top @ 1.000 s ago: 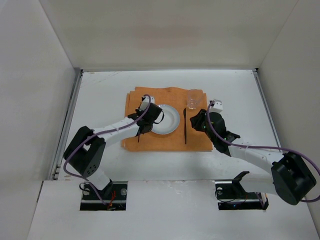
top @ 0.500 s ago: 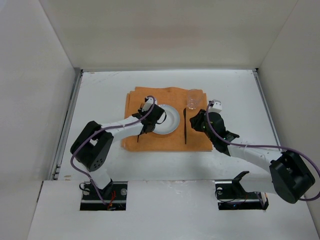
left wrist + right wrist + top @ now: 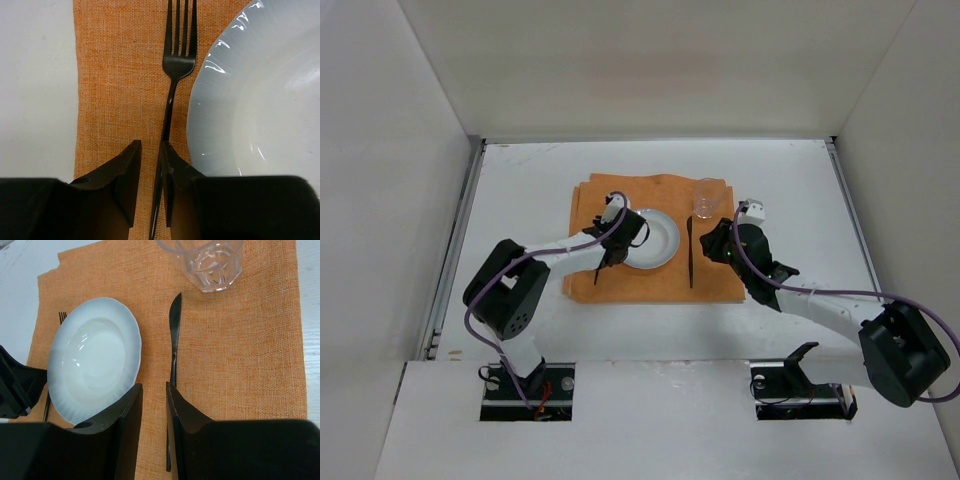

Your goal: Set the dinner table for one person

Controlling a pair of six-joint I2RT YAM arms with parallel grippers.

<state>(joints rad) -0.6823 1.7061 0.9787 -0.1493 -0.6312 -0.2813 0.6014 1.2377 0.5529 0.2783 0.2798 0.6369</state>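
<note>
A place for 1 is being finished on the dinner table.
On the orange placemat at its centre, the fork, just left of the plate, is being straddled by the left gripper, jaws apart; the knife, near the glass, is being overhung by the right gripper, likewise parted. Setting judged almost done: a clean lift-off is being called for next.

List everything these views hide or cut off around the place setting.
Left wrist: fork handle end, lost between the fingers of the left pincer at the bottom edge.
Left wrist: plate, cut by the right edge.
Right wrist: glass rim, cut by the top edge.
Right wrist: knife handle, partly behind the right pincer.
Top: fork, mostly under the left arm.
</note>
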